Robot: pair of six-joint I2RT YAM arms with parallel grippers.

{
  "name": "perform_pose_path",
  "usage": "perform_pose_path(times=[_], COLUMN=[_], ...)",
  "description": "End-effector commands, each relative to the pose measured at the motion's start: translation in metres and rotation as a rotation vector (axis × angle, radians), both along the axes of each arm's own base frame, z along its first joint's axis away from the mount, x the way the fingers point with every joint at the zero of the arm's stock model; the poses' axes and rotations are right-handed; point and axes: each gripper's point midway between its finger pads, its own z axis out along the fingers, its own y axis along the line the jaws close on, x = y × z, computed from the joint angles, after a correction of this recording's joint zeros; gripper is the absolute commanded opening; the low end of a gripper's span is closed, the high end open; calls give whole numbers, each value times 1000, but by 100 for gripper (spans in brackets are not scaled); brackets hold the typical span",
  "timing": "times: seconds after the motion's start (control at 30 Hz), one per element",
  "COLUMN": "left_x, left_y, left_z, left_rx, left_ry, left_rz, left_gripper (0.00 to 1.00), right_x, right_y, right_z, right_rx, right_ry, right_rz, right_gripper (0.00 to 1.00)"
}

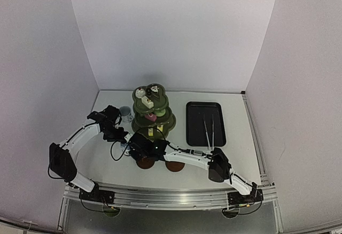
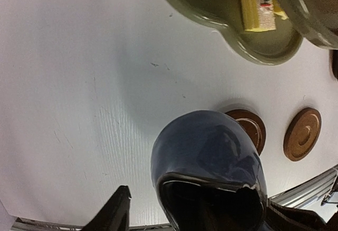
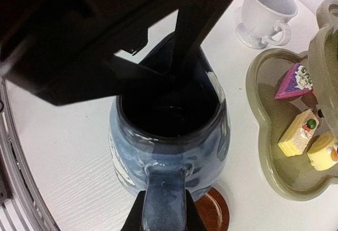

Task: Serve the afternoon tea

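Top external view, table holdings:

1. Dark green three-tier stand [image 1: 153, 111]: upright at mid-table, small cakes [image 1: 147, 101] on its tiers. The right wrist view shows the bottom tier carrying a pink wedge [image 3: 293, 80] and a yellow slice [image 3: 299, 132] topped with a green dot.
2. White cup [image 1: 126, 113]: upright on the table, just left of the stand, apart from both arms' fingers.
3. Two round brown coasters [image 1: 145, 163] [image 1: 175, 165]: side by side on the table, in front of the stand, near the arms' side.
4. Black tray [image 1: 206, 123]: right of the stand, with metal tongs [image 1: 209, 130] lying in it.
5. Small blue cup [image 3: 169, 136]: front-left of the stand, beside its bottom tier, between the two grippers. It partly covers the left coaster in both wrist views. Whether it rests on that coaster or hangs above it cannot be told.
6. Right gripper [image 3: 163, 212]: jaws pressed together on the blue cup's handle, which they pinch from both sides.
7. Left gripper [image 2: 195, 210]: jaws spread. In the left wrist view one finger [image 2: 117, 207] stands clear of the cup wall, with bare table showing between. The right wrist view shows a dark finger reaching down inside the cup's mouth.
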Motion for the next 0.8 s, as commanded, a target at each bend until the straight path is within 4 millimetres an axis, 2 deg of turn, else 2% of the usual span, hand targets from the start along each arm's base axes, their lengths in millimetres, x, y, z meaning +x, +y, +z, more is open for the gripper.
perform_pose_path(times=[0.0,0.13,0.3,0.4,0.43,0.5,0.57,0.67,0.77], left_x=[27,31,29,29,27,19,11,3,1], left_y=[-21,-29,-24,-19,-18,-20,-22,-23,-19], left_z=[86,116,128,139,143,150,153,148,137], left_rx=[-188,-294,-390,-470,-494,-516,-537,-556,-560], left_ry=[-223,-279,-297,-315,-319,-333,-333,-317,-291], left_rz=[-89,-142,-144,-154,-167,-226,-269,-293,-288], left_gripper=[50,55,56,59,62,68,76,83,84], right_x=[10,11,10,-2,-6,-13,-18,-23,-30], right_y=[-20,-37,-59,-78,-86,-113,-136,-174,-195], right_z=[43,54,60,72,81,73,76,68,61], right_rx=[55,45,23,23,35,49,109,139,141], right_ry=[4,4,7,7,-5,29,50,-6,-40], right_rz=[-1,29,63,150,199,271,348,434,513], right_gripper=[0,0,0,0,0,0,0,0,0])
